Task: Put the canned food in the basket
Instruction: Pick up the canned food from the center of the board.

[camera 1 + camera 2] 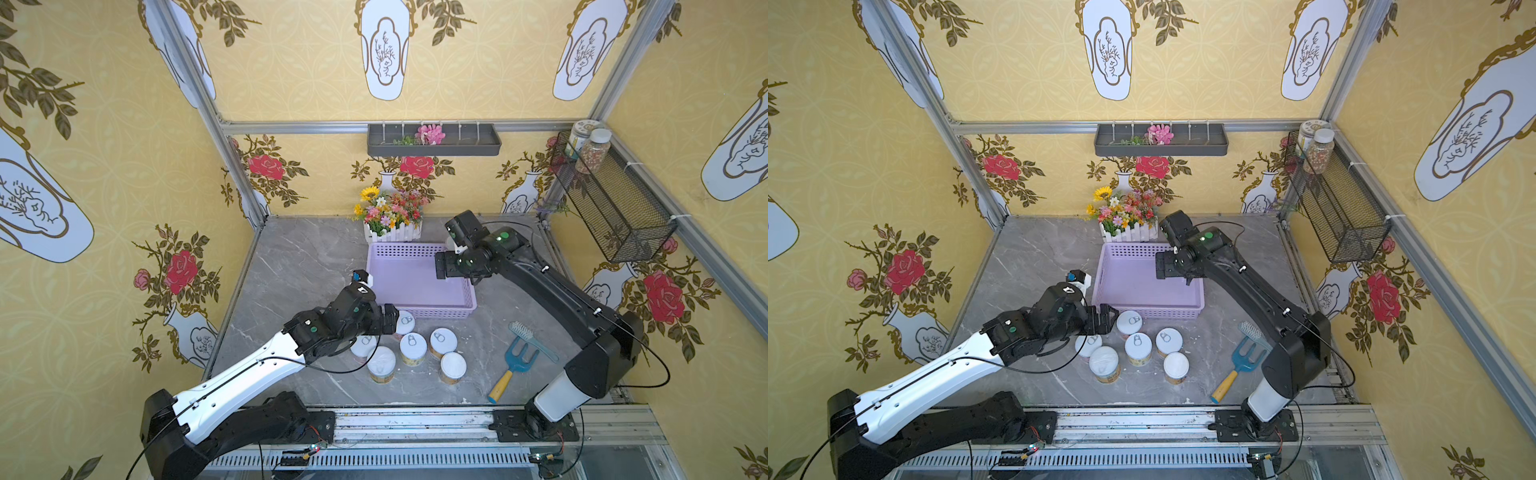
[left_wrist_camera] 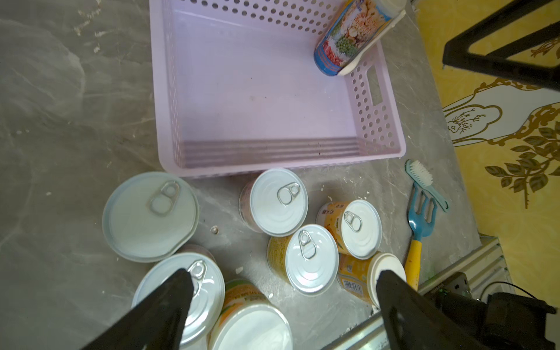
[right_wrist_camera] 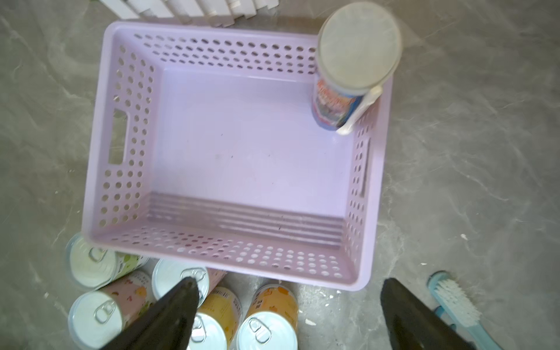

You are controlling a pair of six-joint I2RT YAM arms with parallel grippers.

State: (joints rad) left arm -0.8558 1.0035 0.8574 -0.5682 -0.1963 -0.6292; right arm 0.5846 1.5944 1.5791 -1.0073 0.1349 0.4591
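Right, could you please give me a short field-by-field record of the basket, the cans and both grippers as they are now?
Basket: shallow lavender perforated plastic basket, on the grey marble table
Inside: one tall white-lidded printed can, standing in a corner
Outside: seven short printed cans, upright, clustered by the basket's near wall
Left gripper: open, empty, over the cluster
Right gripper: open, empty, over the basket
Nearby: teal brush; blue fork with yellow handle

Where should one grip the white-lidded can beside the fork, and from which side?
Probably grip the can across its round wall just under the lid, coming from above: it stands upright, and other cans stand close behind it.
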